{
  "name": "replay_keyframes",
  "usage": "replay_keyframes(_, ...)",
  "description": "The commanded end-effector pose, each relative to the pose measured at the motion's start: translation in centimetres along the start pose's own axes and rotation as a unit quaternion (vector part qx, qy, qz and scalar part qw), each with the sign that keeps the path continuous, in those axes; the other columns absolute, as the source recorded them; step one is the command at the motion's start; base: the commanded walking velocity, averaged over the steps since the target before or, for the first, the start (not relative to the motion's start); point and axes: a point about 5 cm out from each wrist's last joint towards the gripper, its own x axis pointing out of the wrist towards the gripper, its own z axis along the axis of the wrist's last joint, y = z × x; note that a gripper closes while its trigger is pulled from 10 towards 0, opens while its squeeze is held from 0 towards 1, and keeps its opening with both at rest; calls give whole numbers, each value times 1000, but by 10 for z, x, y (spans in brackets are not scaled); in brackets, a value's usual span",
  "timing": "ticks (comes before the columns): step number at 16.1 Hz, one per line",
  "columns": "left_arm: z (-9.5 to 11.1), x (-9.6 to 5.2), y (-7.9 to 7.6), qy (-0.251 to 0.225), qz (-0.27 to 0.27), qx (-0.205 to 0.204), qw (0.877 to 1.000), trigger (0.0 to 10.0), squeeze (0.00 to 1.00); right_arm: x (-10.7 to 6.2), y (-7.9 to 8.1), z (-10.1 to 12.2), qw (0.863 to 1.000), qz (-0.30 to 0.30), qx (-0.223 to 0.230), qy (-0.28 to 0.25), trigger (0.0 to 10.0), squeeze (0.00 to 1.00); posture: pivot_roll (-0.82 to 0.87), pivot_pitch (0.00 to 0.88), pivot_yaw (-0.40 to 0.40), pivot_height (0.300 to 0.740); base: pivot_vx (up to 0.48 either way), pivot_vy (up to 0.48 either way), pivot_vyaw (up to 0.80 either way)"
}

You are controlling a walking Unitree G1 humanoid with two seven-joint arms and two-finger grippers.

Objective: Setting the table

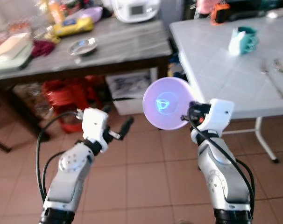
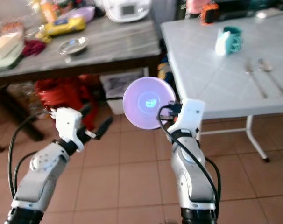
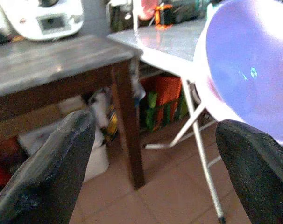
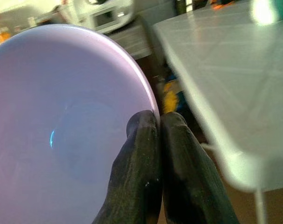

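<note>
Right claw (image 1: 187,116) pinching bowl (image 1: 167,103) by its rim, short of worktop (image 1: 216,74). Left claw (image 1: 122,130) spread, idle. Cup (image 1: 243,40) and cutlery (image 1: 272,74) already laid; bowl still to place.

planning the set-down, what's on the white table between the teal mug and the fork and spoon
Nothing: in the left eye view the white table is bare between the teal mug and the fork and spoon. The right gripper holds the purple bowl.
</note>
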Motion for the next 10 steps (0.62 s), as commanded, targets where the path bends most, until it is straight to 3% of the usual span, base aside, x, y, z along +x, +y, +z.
replay_keyframes(1, 0, 2, -5, -1, -9, -2, 1000, 10000, 0, 0, -5, 2, 1000, -9, -3, -5, 10000, 0, -142, 74, 118, 740, 300, 0, 0)
replay_keyframes(5, 0, 2, -6, -2, -10, -3, 1000, 10000, 0, 0, -6, 2, 1000, -9, -4, -4, 10000, 0, -144, 73, 118, 740, 350, 0, 0)
replay_keyframes(10, -5, 2, -5, 12, 6, -9, 1000, 10000, 0, -1, -6, 0, 1000, -10, -5, -2, 10000, 0, -141, 77, 119, 740, 0, 0, 0)
